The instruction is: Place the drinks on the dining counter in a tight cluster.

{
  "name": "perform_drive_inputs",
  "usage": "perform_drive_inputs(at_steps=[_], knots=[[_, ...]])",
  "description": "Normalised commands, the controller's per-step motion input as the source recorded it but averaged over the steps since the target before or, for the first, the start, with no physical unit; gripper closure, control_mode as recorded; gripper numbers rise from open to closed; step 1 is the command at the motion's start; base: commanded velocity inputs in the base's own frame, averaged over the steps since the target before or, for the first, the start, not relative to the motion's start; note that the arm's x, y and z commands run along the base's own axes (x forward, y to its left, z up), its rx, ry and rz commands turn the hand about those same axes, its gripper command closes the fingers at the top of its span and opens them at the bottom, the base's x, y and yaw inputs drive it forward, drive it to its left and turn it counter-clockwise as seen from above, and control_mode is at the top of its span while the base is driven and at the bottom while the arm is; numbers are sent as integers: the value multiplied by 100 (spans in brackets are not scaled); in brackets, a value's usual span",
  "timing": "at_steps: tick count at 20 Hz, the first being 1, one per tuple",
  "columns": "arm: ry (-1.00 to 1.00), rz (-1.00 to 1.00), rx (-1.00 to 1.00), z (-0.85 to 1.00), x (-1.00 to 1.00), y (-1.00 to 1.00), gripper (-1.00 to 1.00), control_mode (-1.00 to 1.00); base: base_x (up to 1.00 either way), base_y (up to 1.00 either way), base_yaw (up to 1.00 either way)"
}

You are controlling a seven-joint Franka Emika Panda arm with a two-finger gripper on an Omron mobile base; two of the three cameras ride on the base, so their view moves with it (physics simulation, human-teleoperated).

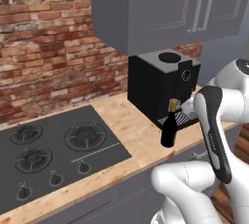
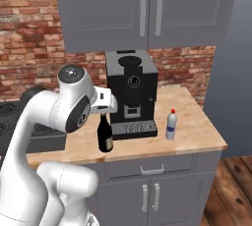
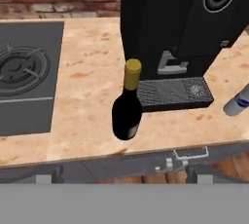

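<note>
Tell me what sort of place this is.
A home kitchen, rendered rather than real: a gas stove set into a wooden counter, a black coffee machine beneath grey wall cabinets, and a brick wall behind. A wine bottle and a small clear bottle stand on the counter.

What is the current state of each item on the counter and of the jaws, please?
Wine bottle: upright, free, in front of the coffee machine.
Small clear bottle: upright, red cap on, right of the machine.
Coffee machine: drip tray bare.
Stove: burners bare.
Gripper: jaws open, holding nothing.
</note>
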Motion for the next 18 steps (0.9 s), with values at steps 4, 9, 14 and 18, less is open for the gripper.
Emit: perform_drive_inputs(at_steps=[4,9,14,18], knots=[[-1,20,10,-27,16,-1,-100,-100,0,0,0],[-2,17,6,-7,11,0,-100,-100,0,0,0],[-5,24,2,-20,53,-9,-100,-100,0,0,0],[-6,26,4,-21,54,-11,-100,-100,0,0,0]])
